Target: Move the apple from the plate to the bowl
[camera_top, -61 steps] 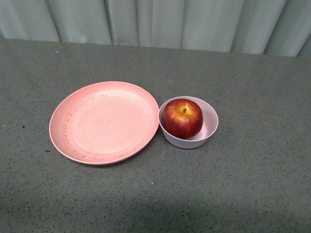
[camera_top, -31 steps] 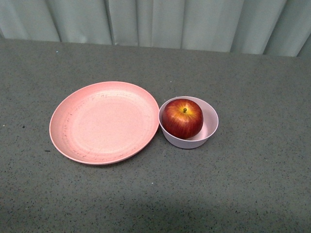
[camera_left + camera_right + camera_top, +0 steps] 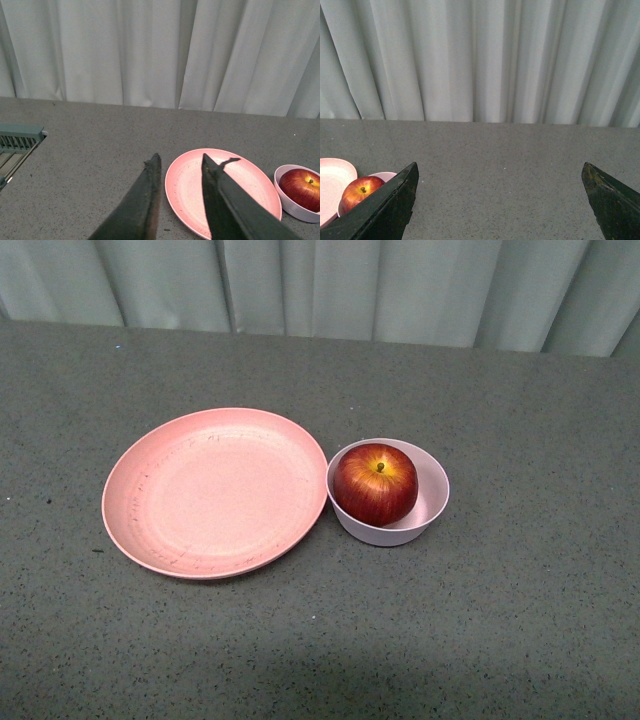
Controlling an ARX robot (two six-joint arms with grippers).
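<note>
The dark-red apple (image 3: pixel 375 483) sits inside the small pale-pink bowl (image 3: pixel 432 502), stem up. The wide salmon-pink plate (image 3: pixel 214 491) lies empty just left of the bowl, their rims touching or nearly so. Neither gripper shows in the front view. In the left wrist view my left gripper (image 3: pixel 180 160) is slightly open and empty, raised above the table short of the plate (image 3: pixel 240 182), with the apple (image 3: pixel 301 182) in the bowl (image 3: pixel 295 207) beyond. In the right wrist view my right gripper (image 3: pixel 500 167) is open and empty, well away from the apple (image 3: pixel 360 192), bowl (image 3: pixel 386 176) and plate (image 3: pixel 332 175).
A grey speckled table (image 3: pixel 520 640) carries everything. Pale curtains (image 3: pixel 320 285) hang along its far edge. A grey-green grille-like fixture (image 3: pixel 17 140) shows at the table's edge in the left wrist view.
</note>
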